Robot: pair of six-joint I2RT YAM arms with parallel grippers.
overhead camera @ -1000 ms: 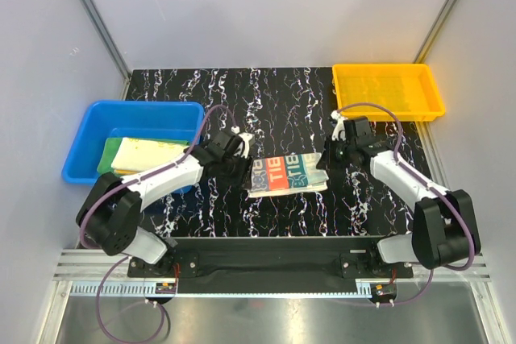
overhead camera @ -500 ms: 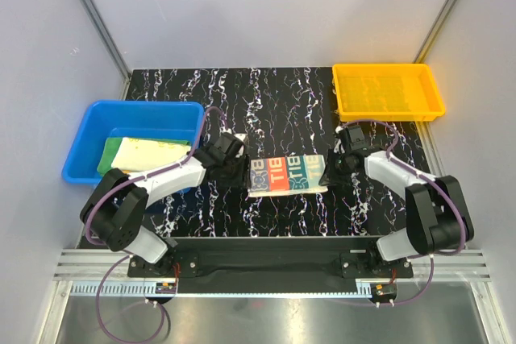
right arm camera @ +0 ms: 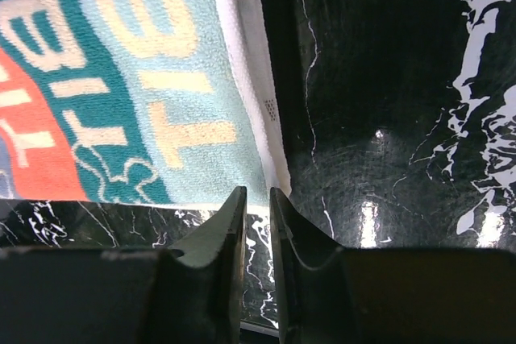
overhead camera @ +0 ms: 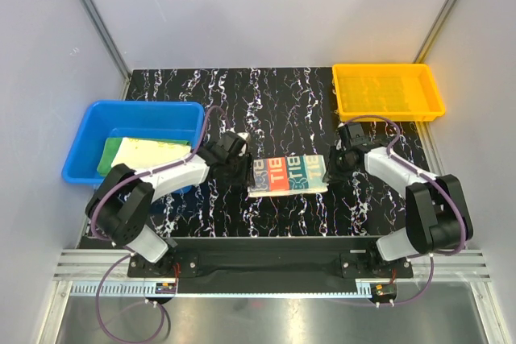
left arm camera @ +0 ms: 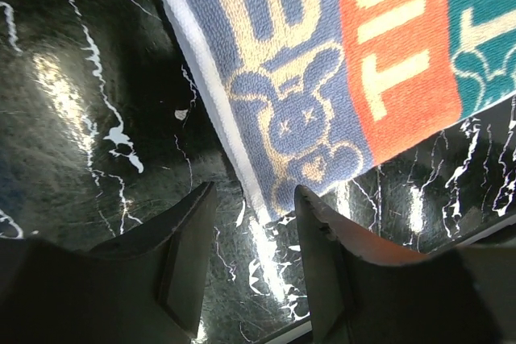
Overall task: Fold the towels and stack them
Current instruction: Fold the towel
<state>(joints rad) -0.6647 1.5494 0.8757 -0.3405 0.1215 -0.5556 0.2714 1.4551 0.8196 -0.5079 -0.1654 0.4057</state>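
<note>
Towel with RABBIT lettering lies folded mid-table. Your left gripper sits at its left edge, jaws half apart and empty. Your right gripper is at its right edge, jaws only a narrow slit with nothing in it. Widen the right, catch every layer at both ends, close together, then lift level toward the blue bin at left, where two folded towels lie.

Parted left claw — printed towel edge between its tips
</note>
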